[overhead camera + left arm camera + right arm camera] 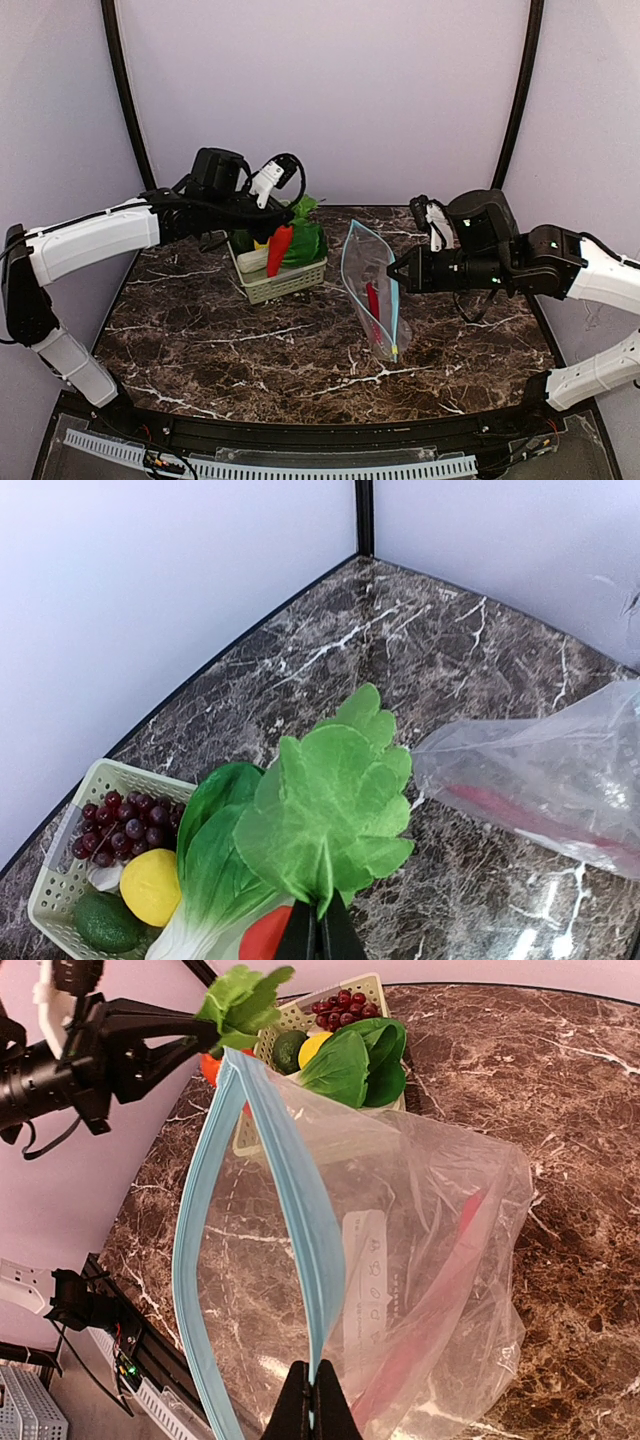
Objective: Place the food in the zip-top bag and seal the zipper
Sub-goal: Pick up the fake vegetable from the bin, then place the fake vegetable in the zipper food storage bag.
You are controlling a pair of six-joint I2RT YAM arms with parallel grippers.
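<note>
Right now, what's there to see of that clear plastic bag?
The clear, crinkly plastic zip-top bag is held on edge, mouth gaping open. A light blue zipper strip rims the mouth; a white label patch sits on one wall. A red chilli pepper lies inside. The right gripper is shut on the rim; the bottom seems to touch the dark marble table.

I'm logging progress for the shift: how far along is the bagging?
Done: one red chilli lies inside the bag, which the right gripper holds by the rim, mouth open. In hand: the left gripper holds a carrot by its leaves near the basket. Left: lemon, grapes, bok choy, then sealing the zipper.
</note>
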